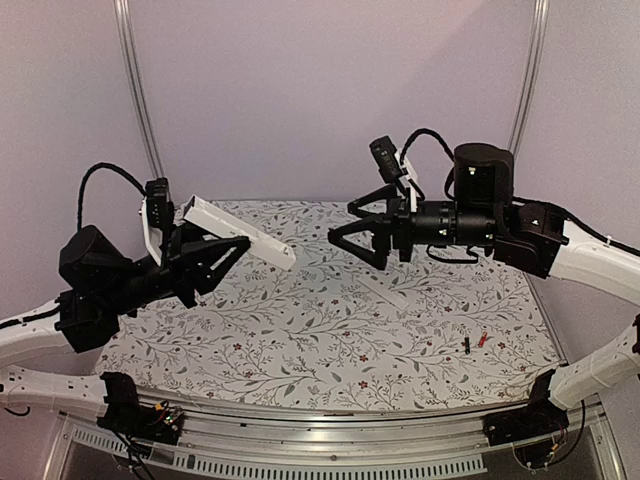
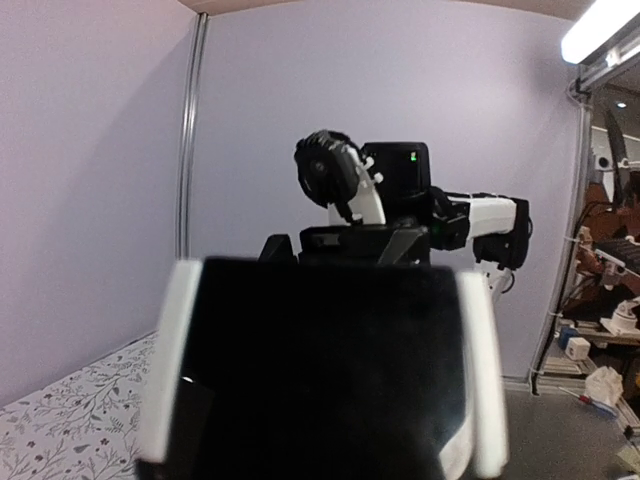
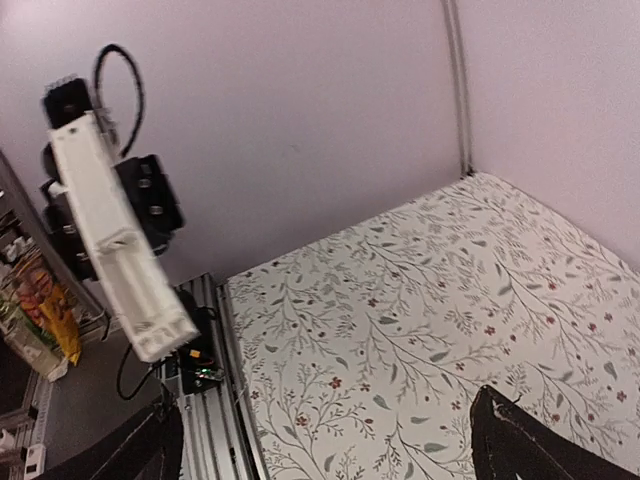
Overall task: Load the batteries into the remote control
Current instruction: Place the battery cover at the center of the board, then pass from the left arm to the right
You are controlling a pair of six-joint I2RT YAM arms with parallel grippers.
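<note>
Top external view: left gripper is clamped on the remote and holds it tilted in the air above the worktop. One end of the remote juts past the fingers toward the right gripper. The right gripper stands wide and holds nothing; it faces that end without touching it. Black battery and red battery lie side by side on the worktop, well apart from the right gripper, below it and back toward its arm's base.
</note>
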